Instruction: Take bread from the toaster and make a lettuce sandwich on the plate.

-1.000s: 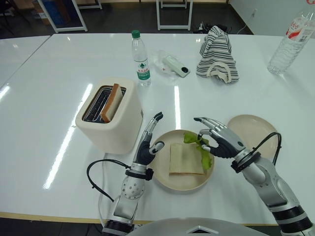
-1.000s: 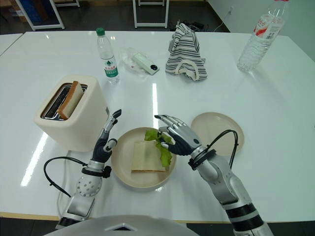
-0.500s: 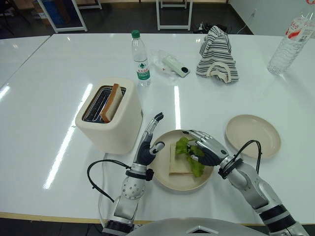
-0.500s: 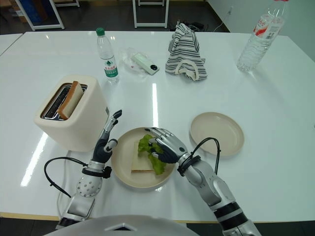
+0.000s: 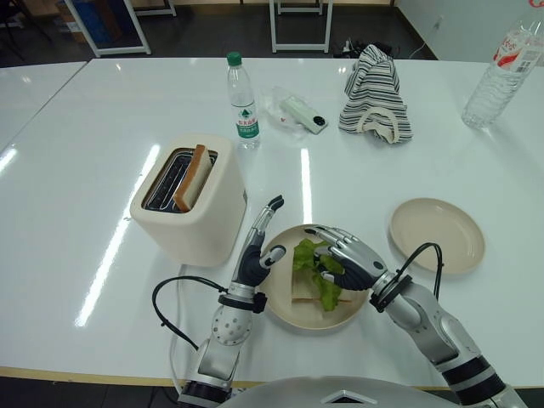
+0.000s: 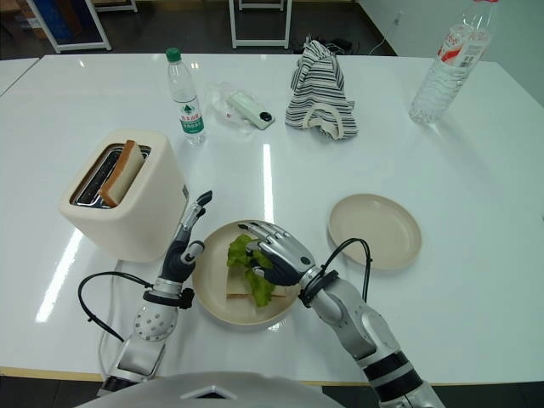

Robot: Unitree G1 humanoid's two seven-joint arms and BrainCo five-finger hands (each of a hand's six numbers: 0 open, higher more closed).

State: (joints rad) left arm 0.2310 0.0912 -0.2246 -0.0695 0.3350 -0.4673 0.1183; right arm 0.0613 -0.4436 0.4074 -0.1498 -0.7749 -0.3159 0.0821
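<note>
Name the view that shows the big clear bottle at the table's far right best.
Right eye view: the clear bottle stands well inside the picture, its body whole. The left eye view crops it at the right edge, so part of its side is lost.

glossy white table (image 5: 76, 144) with ceiling-light streaks, dark floor (image 5: 212, 30) behind, white metal frames (image 5: 301, 11), perhaps table legs

Looks like a lab or office test room. A long glossy white tabletop (image 5: 85, 127) butts against a second white table (image 5: 25, 85), with dark grey floor (image 5: 212, 30) behind. White metal furniture frames (image 5: 274, 30) and a heap of black cables (image 5: 350, 47) sit on that floor.
</note>
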